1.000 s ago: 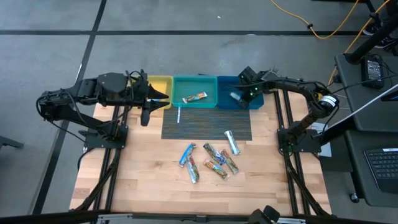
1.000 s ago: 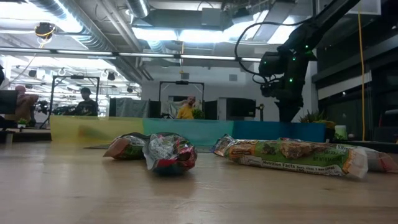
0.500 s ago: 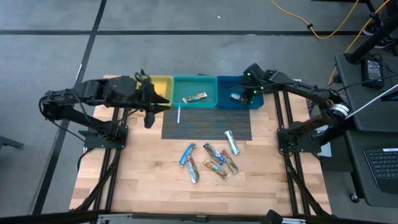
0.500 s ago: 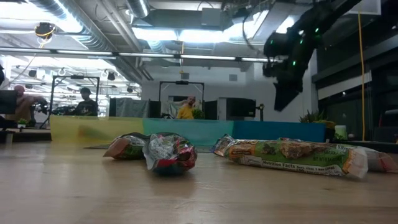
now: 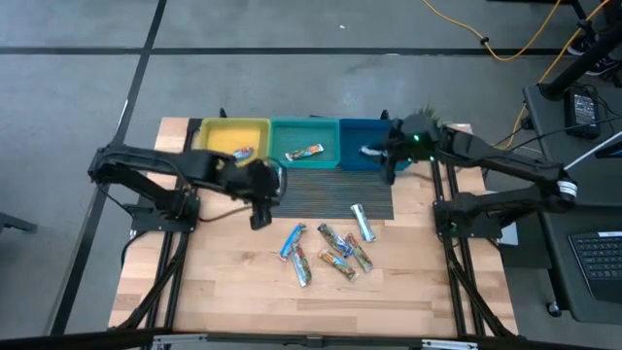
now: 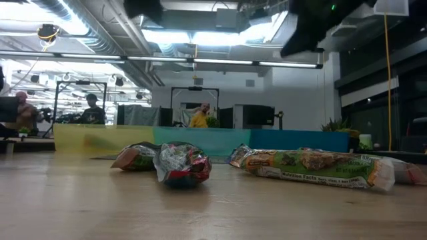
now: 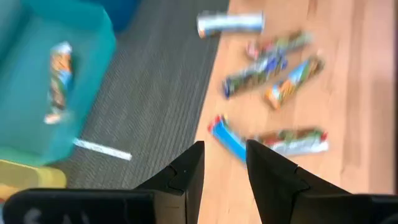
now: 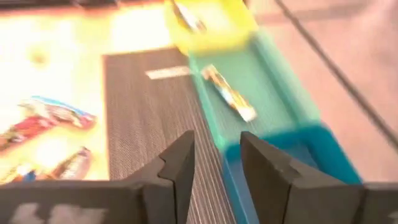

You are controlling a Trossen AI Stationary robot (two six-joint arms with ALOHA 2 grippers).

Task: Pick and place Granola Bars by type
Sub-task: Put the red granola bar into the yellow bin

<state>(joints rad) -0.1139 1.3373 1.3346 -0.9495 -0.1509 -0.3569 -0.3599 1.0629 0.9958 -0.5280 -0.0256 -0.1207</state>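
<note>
Several granola bars lie flat in a loose pile (image 5: 330,251) on the wooden table, among them a blue one (image 5: 293,240) and a silver one (image 5: 362,222). One bar lies in each bin: yellow (image 5: 241,153), teal (image 5: 304,152) and blue (image 5: 369,151). My left gripper (image 5: 259,216) hangs open over the dark mat's near left corner, just left of the pile. In the left wrist view, the left gripper (image 7: 225,146) points at the blue bar (image 7: 227,138). My right gripper (image 5: 390,170) is open and empty at the blue bin's near edge; the right wrist view shows the right gripper (image 8: 216,137) above the bins.
A dark ribbed mat (image 5: 326,194) lies in front of the three bins, with a white strip (image 7: 102,149) on it. Bare wood (image 5: 214,282) stretches left of and nearer than the pile. In the low view the bars (image 6: 313,165) fill the foreground, with people far behind.
My left gripper has swung from over the yellow bin toward the near edge and rightward, up to the pile; a bar now shows in the yellow bin. My right gripper has risen out of the blue bin and drawn back a little toward the near edge.
</note>
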